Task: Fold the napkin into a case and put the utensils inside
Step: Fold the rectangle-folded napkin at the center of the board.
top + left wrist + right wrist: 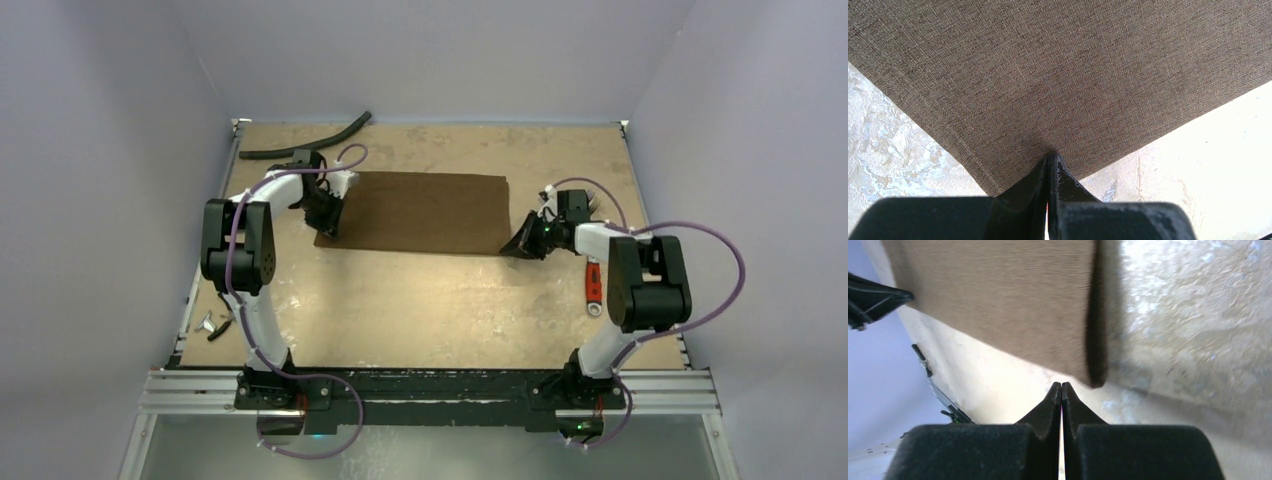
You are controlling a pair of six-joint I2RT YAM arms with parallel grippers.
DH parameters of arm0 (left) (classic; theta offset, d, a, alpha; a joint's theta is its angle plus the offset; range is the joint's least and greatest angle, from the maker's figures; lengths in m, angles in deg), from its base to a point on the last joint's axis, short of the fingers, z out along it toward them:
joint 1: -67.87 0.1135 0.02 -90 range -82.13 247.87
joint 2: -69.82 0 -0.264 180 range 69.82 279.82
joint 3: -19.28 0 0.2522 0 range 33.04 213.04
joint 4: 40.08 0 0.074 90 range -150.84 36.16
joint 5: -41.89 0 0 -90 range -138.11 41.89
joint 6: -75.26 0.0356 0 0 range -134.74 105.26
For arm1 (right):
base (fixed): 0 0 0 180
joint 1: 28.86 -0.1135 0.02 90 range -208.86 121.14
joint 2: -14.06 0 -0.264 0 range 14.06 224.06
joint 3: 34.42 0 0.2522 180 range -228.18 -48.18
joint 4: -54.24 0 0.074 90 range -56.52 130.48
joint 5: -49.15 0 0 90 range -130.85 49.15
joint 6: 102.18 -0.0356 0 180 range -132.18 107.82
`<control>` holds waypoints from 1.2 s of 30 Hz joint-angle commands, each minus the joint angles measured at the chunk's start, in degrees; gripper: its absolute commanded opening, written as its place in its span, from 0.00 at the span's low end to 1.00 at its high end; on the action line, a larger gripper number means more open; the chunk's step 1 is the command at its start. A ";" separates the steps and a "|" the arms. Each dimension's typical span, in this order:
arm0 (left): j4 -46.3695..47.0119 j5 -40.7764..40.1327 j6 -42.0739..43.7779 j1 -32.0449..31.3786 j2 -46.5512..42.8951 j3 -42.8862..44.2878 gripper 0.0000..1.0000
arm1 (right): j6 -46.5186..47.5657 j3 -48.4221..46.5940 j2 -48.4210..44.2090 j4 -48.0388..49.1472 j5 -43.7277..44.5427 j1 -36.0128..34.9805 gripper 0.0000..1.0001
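Napkin point(420, 212) is laid flat on the table point(430, 300): soft, light, limp; corners are best pinched. Left gripper point(1050, 159) is pressed shut, tips on cloth near one corner, grip unconfirmed. Right gripper point(1062, 387) is pressed shut just beside another corner, nothing held.

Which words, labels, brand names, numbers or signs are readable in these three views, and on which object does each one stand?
None: no text can be read in any of the three views.
The napkin: plain brown woven cloth, no tag or print showing.
The table: stained surface only, no writing.
The red-handled tool: too small to tell whether it carries a marking.
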 commanded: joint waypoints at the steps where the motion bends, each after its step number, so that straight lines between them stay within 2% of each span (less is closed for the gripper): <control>1: 2.43 -1.10 1.51 -0.32 -1.85 -1.28 0.00 | 0.04 -1.01 -10.74 -3.67 0.42 0.60 0.02; 3: 2.25 -0.98 1.73 -0.37 -2.13 -1.37 0.00 | -2.13 -1.55 -11.15 -0.87 -1.63 0.51 0.03; 10: 2.66 -0.76 0.87 -0.41 -2.21 -2.04 0.00 | -3.36 -6.04 -2.24 2.16 -3.46 0.50 0.00; 17: 2.29 -1.30 0.66 -0.43 -2.29 -0.82 0.00 | -0.52 -3.20 4.07 0.93 1.67 0.81 0.00; 21: 2.11 -1.99 1.14 -0.42 -2.45 -0.77 0.00 | -0.86 -1.59 3.30 2.63 2.26 1.30 0.00; 22: 2.04 -2.34 1.25 -0.43 -2.58 -0.73 0.00 | -0.73 -2.13 2.44 2.51 2.39 1.30 0.11; 29: 0.13 -1.27 0.36 -0.40 -3.19 0.46 0.00 | 1.13 -7.45 -6.46 -4.55 5.58 1.30 0.56; 36: -5.58 4.40 -1.26 -0.41 -4.37 2.48 0.00 | 0.25 -3.92 -12.56 -8.51 11.83 1.30 0.64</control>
